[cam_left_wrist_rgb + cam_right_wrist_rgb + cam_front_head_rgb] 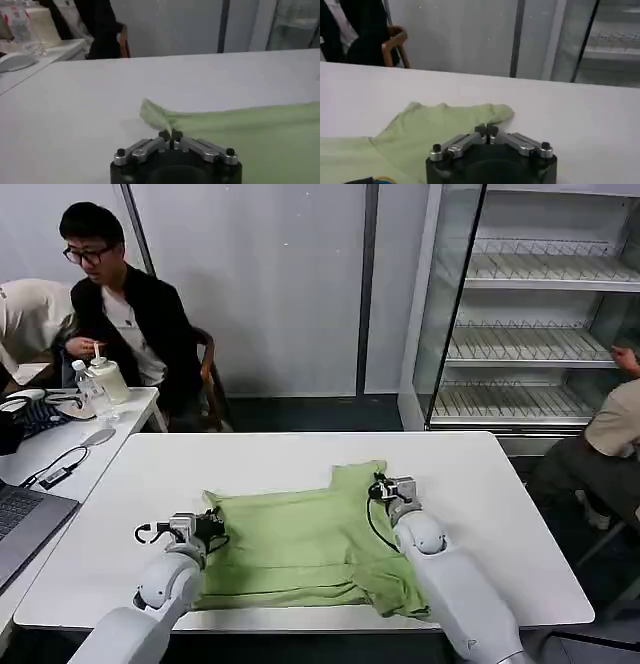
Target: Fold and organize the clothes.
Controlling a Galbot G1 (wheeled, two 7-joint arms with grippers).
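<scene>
Left gripper low over the white table, at the left edge of the green T-shirt, fingers pinched together on a corner of the cloth; in the left wrist view, same gripper closed with a small flap of the T-shirt standing up between the fingertips and the rest spreading away flat over the table; right gripper set on the far right part of the shirt, beside the sleeve that points toward the back of the table, fingers likewise drawn tight; in the right wrist view, that gripper closed on the edge of the T-shirt, cloth bunched just past the fingertips, bare table beyond; shirt lying in the middle of the table toward the near edge, plain green side up, folded and rumpled, near right corner lying by the right arm; glass-door cabinet with wire shelves behind the table on the right; second table with bottles and cables on the left.
</scene>
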